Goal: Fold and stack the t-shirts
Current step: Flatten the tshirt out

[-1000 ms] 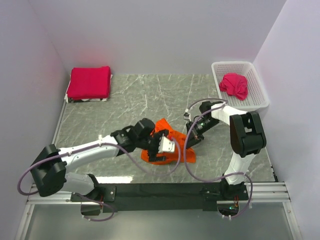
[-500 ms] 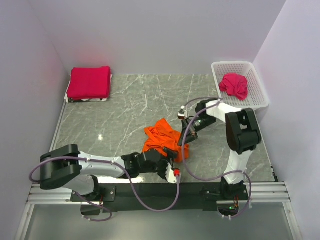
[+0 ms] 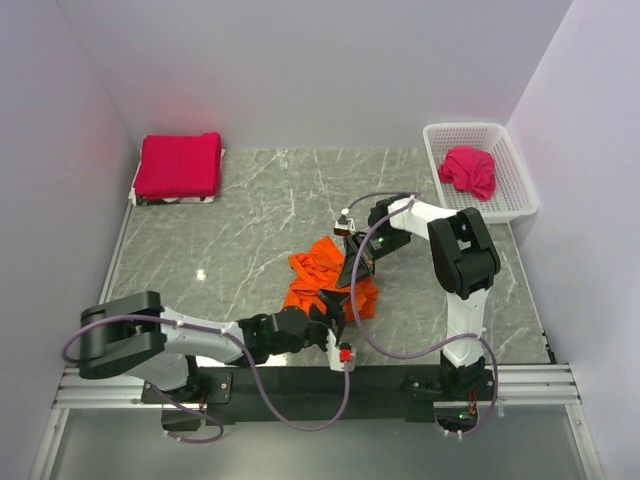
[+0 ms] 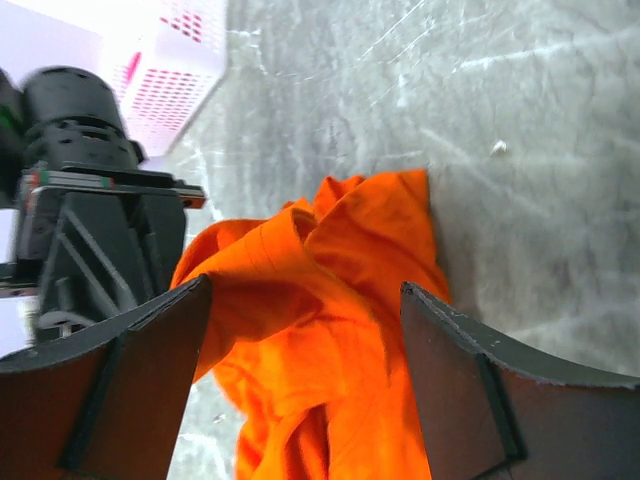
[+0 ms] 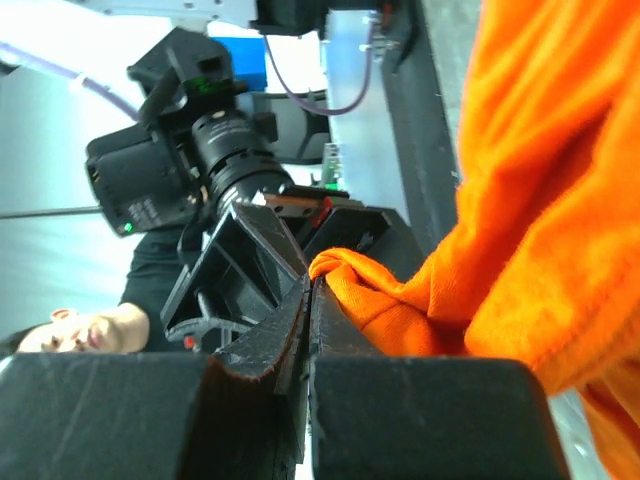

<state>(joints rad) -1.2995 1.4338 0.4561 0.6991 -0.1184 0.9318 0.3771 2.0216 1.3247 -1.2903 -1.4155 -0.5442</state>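
Observation:
A bright orange t-shirt [image 3: 322,277] lies crumpled at the table's middle. My right gripper [image 3: 352,268] is at the shirt's right side, shut on a fold of the orange cloth [image 5: 400,290], which bunches at its fingertips [image 5: 312,285]. My left gripper [image 3: 322,322] lies low at the shirt's near edge and is open. Its two dark fingers [image 4: 130,390] stand wide on either side of the orange cloth [image 4: 330,300] without touching it. Folded crimson-pink t-shirts [image 3: 179,165] are stacked at the far left corner. Another crimson-pink t-shirt [image 3: 470,170] lies crumpled in the basket.
A white lattice basket [image 3: 522,190] stands at the far right, also seen in the left wrist view [image 4: 170,70]. Pale walls close the left, back and right sides. A black rail [image 3: 320,380] with the arm bases runs along the near edge. Cables loop over the shirt's right side.
My left gripper has turned but is still over the shirt's near edge, staying open. My right gripper has moved left and towards the back, taking the orange cloth with it.

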